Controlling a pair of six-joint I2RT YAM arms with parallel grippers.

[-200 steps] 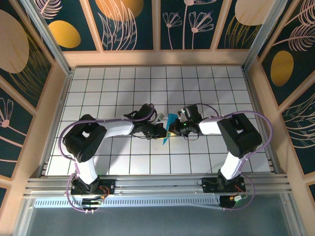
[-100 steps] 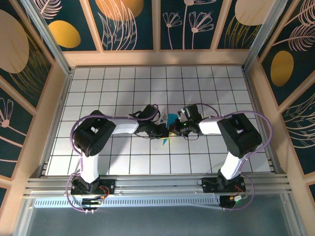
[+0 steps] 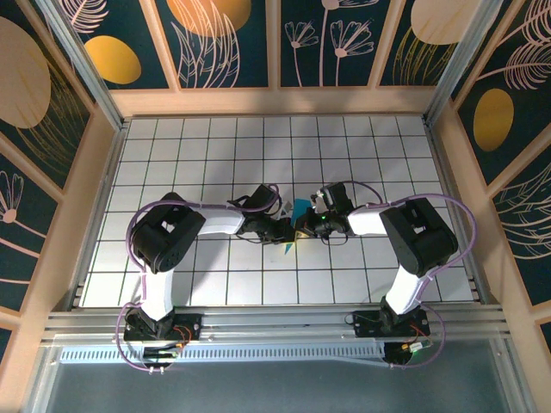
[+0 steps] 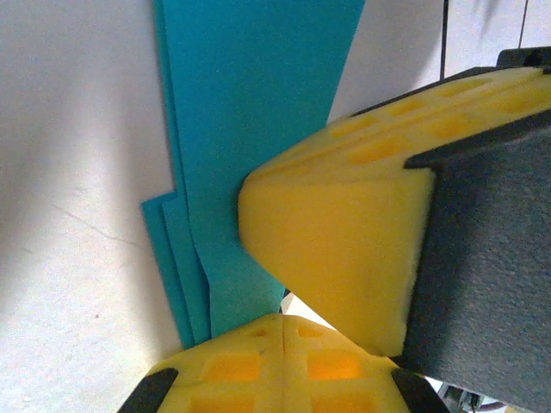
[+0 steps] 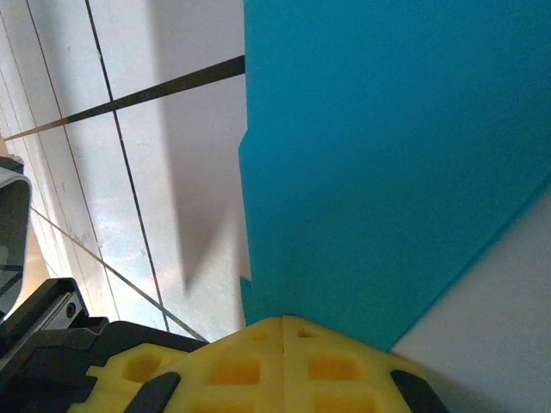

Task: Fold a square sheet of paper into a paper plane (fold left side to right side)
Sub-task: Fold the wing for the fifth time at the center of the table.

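Observation:
The cyan-blue sheet of paper lies mid-table, folded into a narrow pointed shape with its tip toward the near edge. Its stacked layers show as stepped edges. My left gripper is shut, and its yellow fingertips rest on the paper's near end. My right gripper is shut too, tips down on the wide blue face. Nothing sits between its pads. In the left wrist view, the right gripper's yellow pad presses on the paper just beside my left fingertips.
The white gridded table stretches round the arms, boxed by wooden walls. Purple cables loop over both arms. A metal rail runs along the near edge. The left gripper's black housing sits close by in the right wrist view.
The left arm's elbow has swung right and slightly away from the near edge, while its gripper stays at the paper. The right arm and the paper have barely moved.

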